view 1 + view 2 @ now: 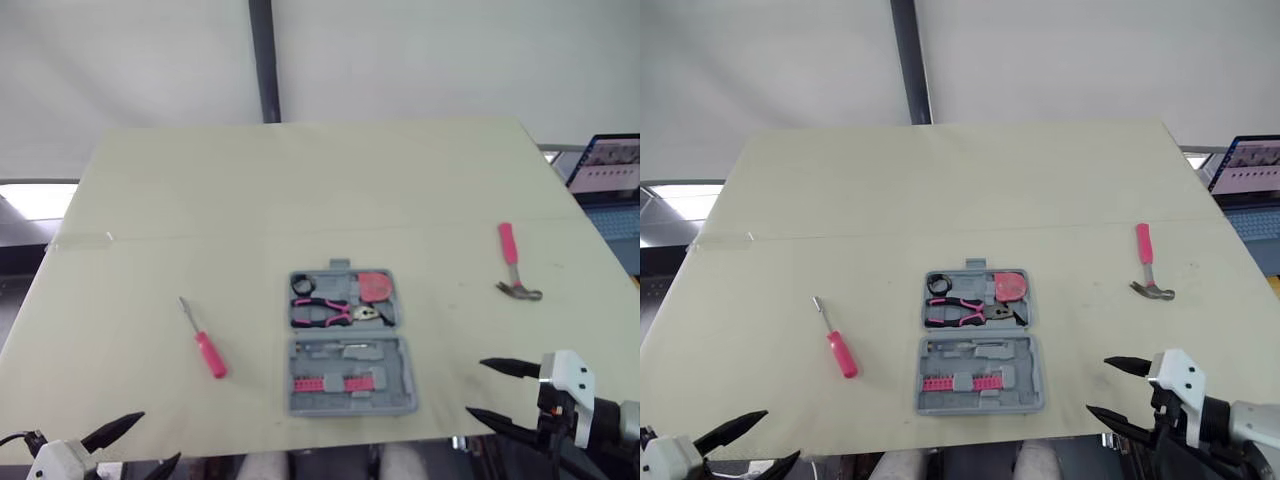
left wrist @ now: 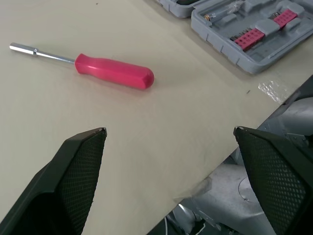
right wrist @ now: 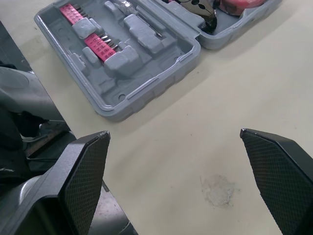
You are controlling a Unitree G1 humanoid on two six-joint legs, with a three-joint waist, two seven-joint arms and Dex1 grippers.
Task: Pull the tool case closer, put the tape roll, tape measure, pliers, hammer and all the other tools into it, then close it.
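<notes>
Bare tabletop [image 1: 300, 180] separates case [image 1: 350, 375], screwdriver [image 1: 208, 350], hammer [image 1: 512, 262].

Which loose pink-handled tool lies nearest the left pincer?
The screwdriver, left of the tool case; the hammer lies right of it, nearer the right pincer.

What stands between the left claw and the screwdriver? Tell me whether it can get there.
Probably yes. The left claw is open, and only table lies between it and the screwdriver, which lies alone, well apart from the case.
</notes>
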